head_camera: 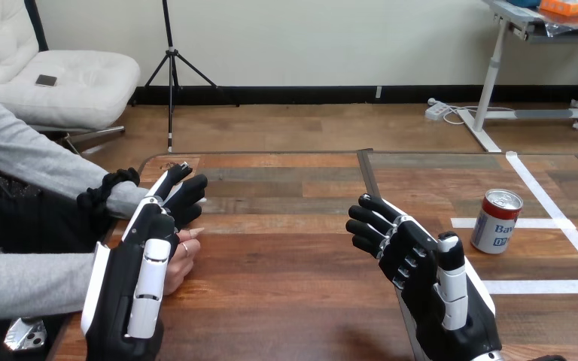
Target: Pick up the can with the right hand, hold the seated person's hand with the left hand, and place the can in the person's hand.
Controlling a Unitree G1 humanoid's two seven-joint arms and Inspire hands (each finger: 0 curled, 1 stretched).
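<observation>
Can [497,220], a smooth metal cylinder with a red-and-white label, stands upright on the wood-grain desk [286,286] at the right, among white tape lines [542,286]. The right hand [414,259] hovers left of it, apart, fingers loosely spread, empty. The left hand [139,263], fingers straight, hovers above the person's hand [184,259], not curled round it.

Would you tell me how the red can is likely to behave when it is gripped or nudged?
The can looks like rigid metal, so it should probably keep its shape when gripped. Its smooth side may be slippery. It stands upright, taller than wide, so a high push could tip it and let it roll.
</observation>
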